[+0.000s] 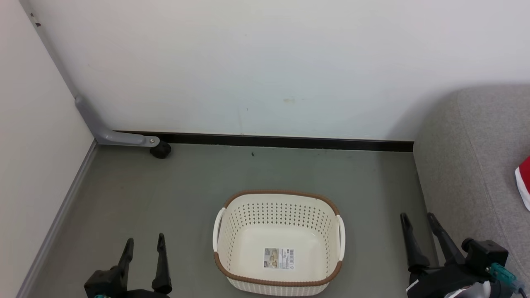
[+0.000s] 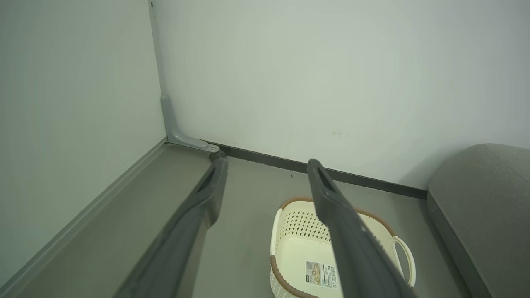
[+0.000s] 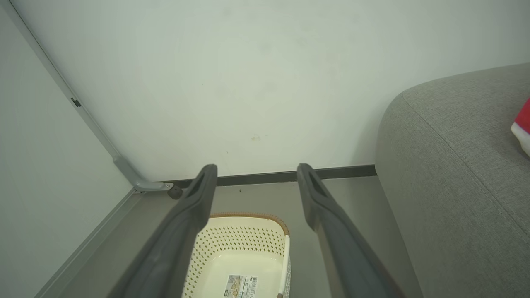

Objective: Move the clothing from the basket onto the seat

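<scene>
The cream perforated basket [image 1: 278, 242] with a brown rim stands on the grey floor, holding nothing but a paper label on its base. It also appears in the left wrist view [image 2: 298, 248] and the right wrist view [image 3: 240, 256]. A red and white edge of the clothing [image 1: 524, 182] lies on the grey seat [image 1: 468, 165] at the far right, and shows again [image 3: 522, 126] on the seat [image 3: 455, 165]. My left gripper [image 1: 143, 244] is open to the basket's left. On the basket's right, beside the seat's front, my right gripper [image 1: 418, 219] is open too.
A white wall with a black skirting strip [image 1: 285, 142] closes the back. A second panel on the left meets it at a grey bracket with a caster [image 1: 159, 150]. Grey floor [image 1: 186, 186] surrounds the basket.
</scene>
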You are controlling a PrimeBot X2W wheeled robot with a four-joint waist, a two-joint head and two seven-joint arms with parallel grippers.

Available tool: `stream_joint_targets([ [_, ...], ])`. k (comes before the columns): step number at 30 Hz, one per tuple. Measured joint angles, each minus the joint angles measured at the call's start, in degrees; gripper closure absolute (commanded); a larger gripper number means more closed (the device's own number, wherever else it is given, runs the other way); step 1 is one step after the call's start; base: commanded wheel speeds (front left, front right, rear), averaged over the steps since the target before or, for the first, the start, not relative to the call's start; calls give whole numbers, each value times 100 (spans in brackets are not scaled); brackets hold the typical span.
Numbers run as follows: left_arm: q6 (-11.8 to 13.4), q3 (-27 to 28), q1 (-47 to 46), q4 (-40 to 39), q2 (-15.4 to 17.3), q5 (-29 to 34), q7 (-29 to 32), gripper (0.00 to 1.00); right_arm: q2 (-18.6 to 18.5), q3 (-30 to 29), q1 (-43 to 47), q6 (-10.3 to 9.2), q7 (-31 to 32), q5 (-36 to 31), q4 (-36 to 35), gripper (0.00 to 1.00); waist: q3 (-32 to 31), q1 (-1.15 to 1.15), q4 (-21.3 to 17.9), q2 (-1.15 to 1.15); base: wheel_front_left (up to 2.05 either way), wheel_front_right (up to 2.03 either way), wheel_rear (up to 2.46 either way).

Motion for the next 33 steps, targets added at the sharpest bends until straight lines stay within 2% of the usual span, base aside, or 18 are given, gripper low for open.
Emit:
stream_joint_targets([
  [1,-23,-12,0,-1,-3,11,0,0,8,1,8,0,0,0,-1,0,-2,0,-6,0,0,0,0],
  [2,-41,-20,4,19,-14,14,3,100,19,3,19,-1,1,1,25,100,-3,0,-9,0,0,0,0],
  [12,-48,-65,322,403,-141,-42,63,100,109,-3,425,-1,57,52,421,100,-2,0,-17,0,0,0,0],
  [33,-296,298,289,342,-213,-1434,516,100,124,-325,400,-1,512,1580,229,100,40,0,-192,0,0,0,0],
])
